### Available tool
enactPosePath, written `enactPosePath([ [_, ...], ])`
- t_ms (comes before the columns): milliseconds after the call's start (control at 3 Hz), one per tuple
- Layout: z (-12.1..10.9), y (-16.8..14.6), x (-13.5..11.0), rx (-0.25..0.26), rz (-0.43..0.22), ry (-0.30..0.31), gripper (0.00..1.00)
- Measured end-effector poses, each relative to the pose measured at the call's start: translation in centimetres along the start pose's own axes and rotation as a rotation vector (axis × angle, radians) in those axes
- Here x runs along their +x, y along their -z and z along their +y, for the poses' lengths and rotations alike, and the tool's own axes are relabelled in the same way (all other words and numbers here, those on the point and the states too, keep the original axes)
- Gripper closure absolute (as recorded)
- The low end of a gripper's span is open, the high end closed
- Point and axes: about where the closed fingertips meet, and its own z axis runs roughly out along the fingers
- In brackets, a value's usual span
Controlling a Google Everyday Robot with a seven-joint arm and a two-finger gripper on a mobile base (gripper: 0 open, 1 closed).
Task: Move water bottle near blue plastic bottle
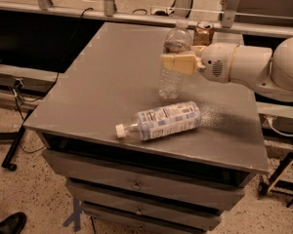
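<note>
The water bottle (pixel 174 77) is a slim clear ribbed bottle, held upright over the grey table (pixel 107 87), its base low over or on the surface. My gripper (pixel 178 63) reaches in from the right and is shut on its upper body. The blue plastic bottle (pixel 163 121) lies on its side near the front edge, white cap pointing left, blue-and-white label up. The water bottle is just behind it, a short gap apart.
A tan drink can (pixel 203 33) stands at the back of the table behind my gripper. My white arm (pixel 254 67) spans the table's right side. Drawers sit below the table front. A shoe (pixel 7 224) shows on the floor at the bottom left.
</note>
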Motion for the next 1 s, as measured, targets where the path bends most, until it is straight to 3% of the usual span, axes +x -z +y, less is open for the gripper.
enactPosePath([
  [1000, 1.2, 1.7, 3.4, -0.035, -0.049, 0.022, 0.36],
])
